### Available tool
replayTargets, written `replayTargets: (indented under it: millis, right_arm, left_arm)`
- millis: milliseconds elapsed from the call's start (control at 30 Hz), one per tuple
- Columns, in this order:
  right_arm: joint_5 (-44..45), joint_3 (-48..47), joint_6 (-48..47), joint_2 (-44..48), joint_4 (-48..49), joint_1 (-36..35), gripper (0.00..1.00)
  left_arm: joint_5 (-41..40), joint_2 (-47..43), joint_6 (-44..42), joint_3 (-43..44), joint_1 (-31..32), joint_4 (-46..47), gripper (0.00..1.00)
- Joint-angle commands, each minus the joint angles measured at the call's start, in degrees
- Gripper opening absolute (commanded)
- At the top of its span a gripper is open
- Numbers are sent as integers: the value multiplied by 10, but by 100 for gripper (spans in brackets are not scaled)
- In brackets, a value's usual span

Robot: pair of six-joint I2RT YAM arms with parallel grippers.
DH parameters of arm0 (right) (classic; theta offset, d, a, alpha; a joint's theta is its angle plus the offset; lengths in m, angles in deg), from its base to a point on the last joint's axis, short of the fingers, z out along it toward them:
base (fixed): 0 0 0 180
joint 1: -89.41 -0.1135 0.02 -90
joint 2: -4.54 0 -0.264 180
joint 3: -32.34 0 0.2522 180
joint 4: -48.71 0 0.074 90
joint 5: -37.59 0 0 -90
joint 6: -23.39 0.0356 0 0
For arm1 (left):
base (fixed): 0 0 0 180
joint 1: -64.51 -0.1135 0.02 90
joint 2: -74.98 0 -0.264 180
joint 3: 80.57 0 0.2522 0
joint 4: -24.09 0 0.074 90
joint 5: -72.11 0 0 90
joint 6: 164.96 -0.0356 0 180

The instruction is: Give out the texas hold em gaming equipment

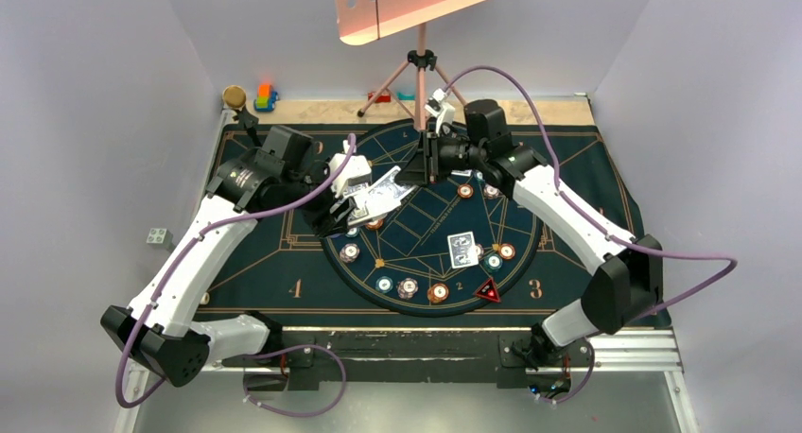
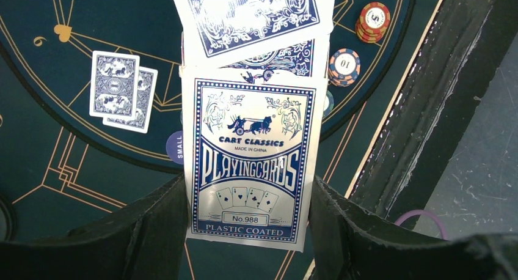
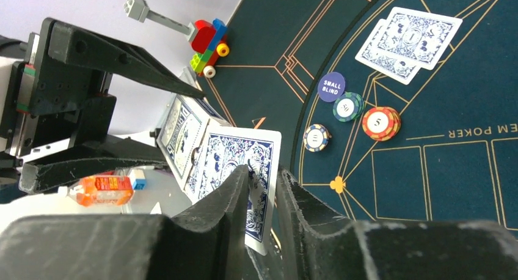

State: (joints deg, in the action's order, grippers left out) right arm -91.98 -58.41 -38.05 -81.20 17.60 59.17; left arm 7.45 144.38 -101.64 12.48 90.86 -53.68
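Observation:
My left gripper (image 1: 345,206) (image 2: 250,194) is shut on a blue-and-white playing card box (image 2: 253,164) (image 1: 364,204) and holds it above the round dark mat (image 1: 284,253). A blue-backed card (image 2: 256,11) (image 1: 390,187) sticks out of the box's far end. My right gripper (image 1: 430,168) (image 3: 262,176) has its jaws close together around that card (image 3: 235,158). More than two blue-backed cards (image 1: 462,249) (image 2: 122,90) (image 3: 408,41) lie on the mat. Several striped chips (image 1: 437,292) (image 3: 377,122) (image 2: 344,66) ring the circle. A dark-blue disc (image 3: 332,86) (image 2: 176,147) and a red-black triangular marker (image 1: 488,290) lie there too.
Coloured toy blocks (image 1: 265,97) (image 3: 207,44) and a brass round object (image 1: 234,95) sit at the far left corner. A tripod (image 1: 422,64) with a pink board stands behind the mat. A grey block (image 1: 158,236) lies left of the table. The black base rail (image 1: 407,343) runs along the near edge.

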Motion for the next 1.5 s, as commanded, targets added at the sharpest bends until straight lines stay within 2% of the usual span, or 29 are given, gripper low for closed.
replayTargets:
  millis: [0,133,200,533,767,967,1233,1467]
  right_arm:
    - [5,0,7,27,13,13,22]
    - [3,4,13,34,9,24,4]
    - [1,7,21,41,13,27,0]
    - [14,19,33,96,-8,63,0]
    - [21,76,50,154,-17,122,0]
    - [58,173,51,162,-45,178,0]
    - [192,300,64,127,-27,185,0]
    - [292,316,53,93,-48,185,0]
  left_arm:
    - [13,-15,-8,19,-2,11,0]
    - [12,-16,-10,16,-2,11,0]
    - [10,-16,-11,14,-2,12,0]
    - [4,-16,-18,6,-2,13,0]
    - [9,-17,-22,5,-3,14,0]
    - [20,-15,-23,6,-2,13,0]
    - [27,-10,-26,10,-3,9,0]
    - [36,-7,-26,15,-2,4,0]
